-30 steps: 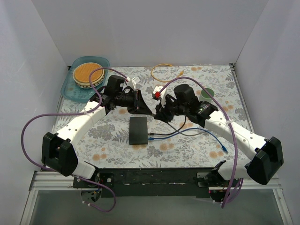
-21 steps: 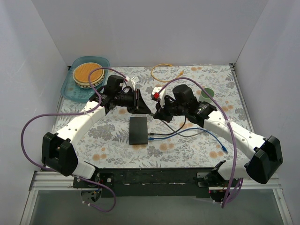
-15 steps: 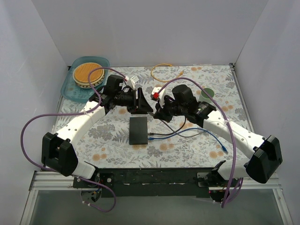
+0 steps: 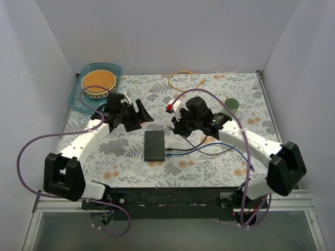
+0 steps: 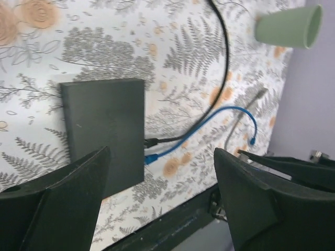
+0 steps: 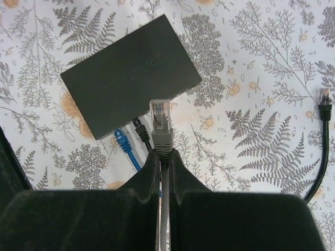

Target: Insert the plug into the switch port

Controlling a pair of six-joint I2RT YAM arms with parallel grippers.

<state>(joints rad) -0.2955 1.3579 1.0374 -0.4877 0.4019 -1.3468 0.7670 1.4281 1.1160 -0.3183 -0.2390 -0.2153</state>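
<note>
Showing both of my arms from above: each rises from its base at the near table edge, bows outward at the elbow and turns its wrist inward, so the two wrists face each other across a gap beyond the far end of the switch. Off the switch's far left corner, my left pincer is spread wide. In its wrist view the two fingers stand well apart and frame the switch lying below. The switch rests flat on the floral tablecloth, long axis running away from my bases. Only its plain matte black top face shows; the sockets in its right side face are hidden in every view. A blue cable and a black cable enter that face side by side, toward its near end. Off the switch's far right corner, my right pincer is pressed together on a grey cable, whose clear plug sticks out past the fingertips. The plug points left and away, past the switch's far end. Its tip is held high above the table, clear of the switch and its sockets. Right of the switch lie a loose black cable end and, farther off, a green cup.
</note>
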